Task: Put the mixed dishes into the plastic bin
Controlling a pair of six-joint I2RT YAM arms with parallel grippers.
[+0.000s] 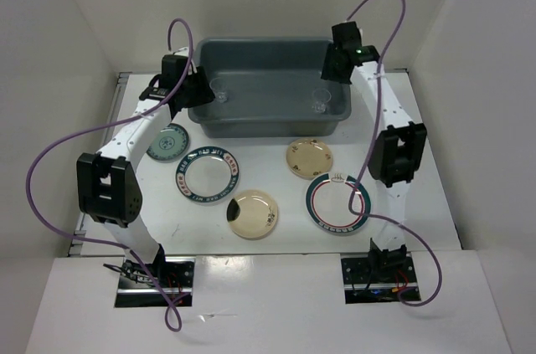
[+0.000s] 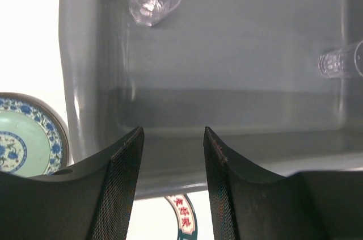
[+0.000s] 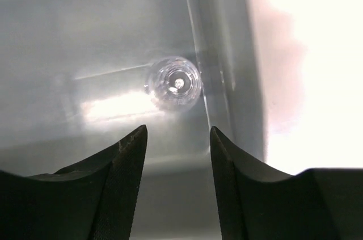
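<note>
white table (image 1: pixel 270 150) | plastic bin (image 1: pixel 268 126) | teal saucer (image 1: pixel 167 141) | two patterned-rim plates (image 1: pixel 208 176) (image 1: pixel 335 203) | two cream plates (image 1: pixel 253 213) (image 1: pixel 310 157)

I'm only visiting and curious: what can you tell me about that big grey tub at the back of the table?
The tub is a large rectangular bin of smooth grey-blue plastic with rounded corners and a rolled rim. It sits level on the white table at the far side, open top up, long side facing the arms. Inside are only two small clear cups, one near the left end, one near the right. The left gripper and right gripper hover open above those ends.
</note>
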